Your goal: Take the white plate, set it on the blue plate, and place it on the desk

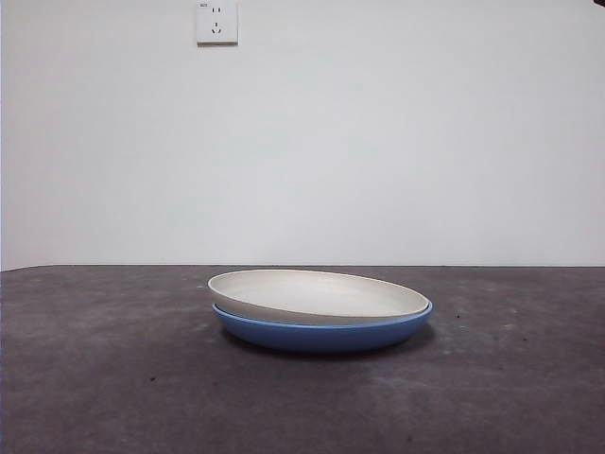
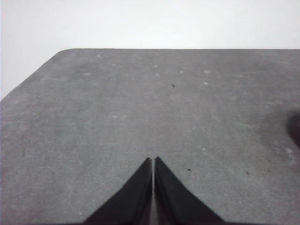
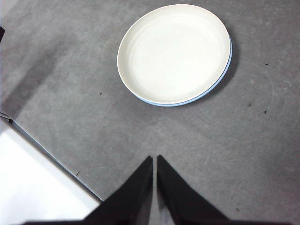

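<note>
The white plate (image 1: pixel 317 293) rests inside the blue plate (image 1: pixel 321 335), slightly tilted, in the middle of the desk (image 1: pixel 113 378). From above, the right wrist view shows the white plate (image 3: pixel 174 52) covering the blue plate (image 3: pixel 220 79), of which only a thin rim shows. My right gripper (image 3: pixel 154 159) hangs shut and empty well short of the stacked plates. Over bare desk (image 2: pixel 140 103), my left gripper (image 2: pixel 153 161) is shut with nothing in it; no plate appears in that view. Neither arm shows in the front view except a dark tip (image 1: pixel 599 3) at the top right corner.
A white wall with a socket (image 1: pixel 216 22) stands behind the desk. The desk's edge (image 3: pixel 51 157) runs close to my right gripper, with white floor beyond it. The desk's far edge and rounded corner (image 2: pixel 63 51) lie ahead of my left gripper.
</note>
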